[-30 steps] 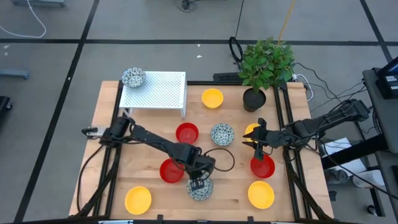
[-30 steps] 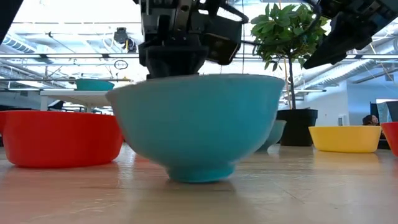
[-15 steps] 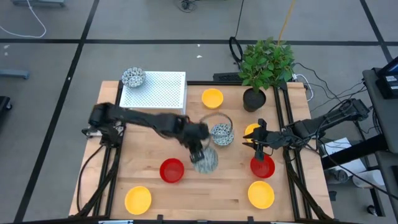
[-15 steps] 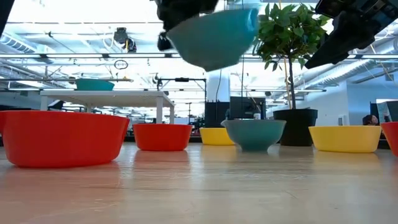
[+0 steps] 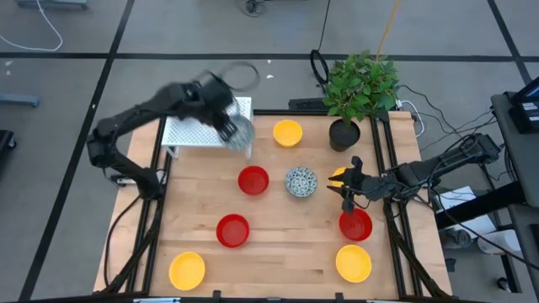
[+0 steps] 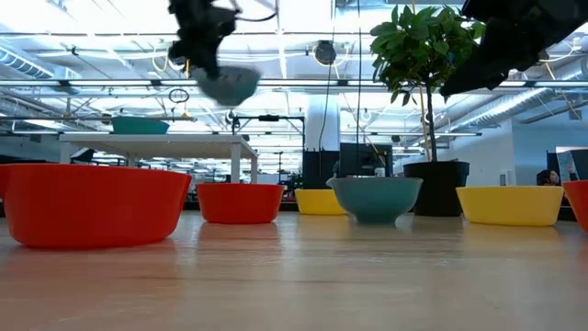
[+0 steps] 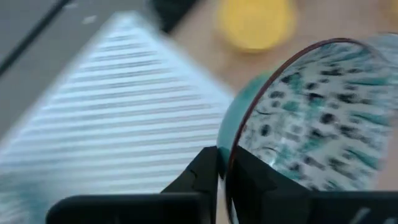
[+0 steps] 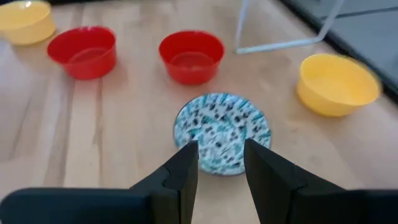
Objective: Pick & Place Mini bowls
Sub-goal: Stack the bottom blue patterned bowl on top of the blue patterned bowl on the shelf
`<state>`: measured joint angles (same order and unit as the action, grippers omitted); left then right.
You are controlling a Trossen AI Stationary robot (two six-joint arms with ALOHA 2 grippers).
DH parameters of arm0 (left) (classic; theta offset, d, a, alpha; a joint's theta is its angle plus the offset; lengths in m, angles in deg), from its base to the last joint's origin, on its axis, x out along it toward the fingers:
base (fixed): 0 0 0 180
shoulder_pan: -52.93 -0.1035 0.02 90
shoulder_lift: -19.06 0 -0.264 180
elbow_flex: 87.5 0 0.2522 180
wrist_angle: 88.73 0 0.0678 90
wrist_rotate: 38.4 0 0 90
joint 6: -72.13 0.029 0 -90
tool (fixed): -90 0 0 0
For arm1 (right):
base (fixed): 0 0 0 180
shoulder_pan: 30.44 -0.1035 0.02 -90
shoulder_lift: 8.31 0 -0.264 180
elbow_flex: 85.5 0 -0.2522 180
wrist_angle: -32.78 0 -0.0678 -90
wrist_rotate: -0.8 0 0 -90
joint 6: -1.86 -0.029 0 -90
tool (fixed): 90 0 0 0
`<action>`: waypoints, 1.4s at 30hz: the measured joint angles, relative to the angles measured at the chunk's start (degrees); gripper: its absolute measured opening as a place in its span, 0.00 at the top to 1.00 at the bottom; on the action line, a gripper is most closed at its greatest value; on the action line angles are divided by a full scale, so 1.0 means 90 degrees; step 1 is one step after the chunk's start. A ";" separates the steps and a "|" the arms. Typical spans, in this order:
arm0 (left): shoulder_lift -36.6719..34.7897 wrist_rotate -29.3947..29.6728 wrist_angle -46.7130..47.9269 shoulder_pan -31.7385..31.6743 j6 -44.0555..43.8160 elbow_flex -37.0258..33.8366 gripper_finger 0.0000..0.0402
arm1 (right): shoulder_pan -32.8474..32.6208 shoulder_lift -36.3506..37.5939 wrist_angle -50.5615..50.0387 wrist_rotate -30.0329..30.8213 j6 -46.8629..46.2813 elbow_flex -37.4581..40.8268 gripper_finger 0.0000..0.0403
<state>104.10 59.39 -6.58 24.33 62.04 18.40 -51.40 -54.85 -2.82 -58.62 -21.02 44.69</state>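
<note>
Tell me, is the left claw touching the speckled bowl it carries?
Touching. The left wrist view shows the left claw with its fingers pinching the rim of the speckled bowl, one on each side of the wall, above the rack.

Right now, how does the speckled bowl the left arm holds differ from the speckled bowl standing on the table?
The held blue-speckled white bowl is in the air by the white perforated rack, tilted on edge, its rim between the left gripper fingers. The blue-speckled white table bowl stands upright on the wooden table, untouched. Both share pattern and size.
</note>
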 joint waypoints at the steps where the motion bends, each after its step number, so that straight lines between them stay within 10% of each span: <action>1: -0.0032 0.0046 0.0043 -0.0277 0.0103 0.0000 0.91 | 0.0015 0.0000 0.0038 0.0111 0.0004 0.0000 0.71; 17: -0.0134 -0.0669 0.0436 -0.3696 0.0806 -0.0007 0.94 | 0.1106 -0.0007 0.0116 0.0627 0.0177 0.0000 0.71; 42: -0.0479 -0.1020 0.0504 -0.4646 0.1430 -0.0005 0.97 | 0.1911 -0.0760 0.0473 -0.0086 0.0744 0.0005 0.71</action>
<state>99.79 50.21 -2.04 -17.49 74.91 18.36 -34.21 -61.69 1.44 -59.39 -14.32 44.73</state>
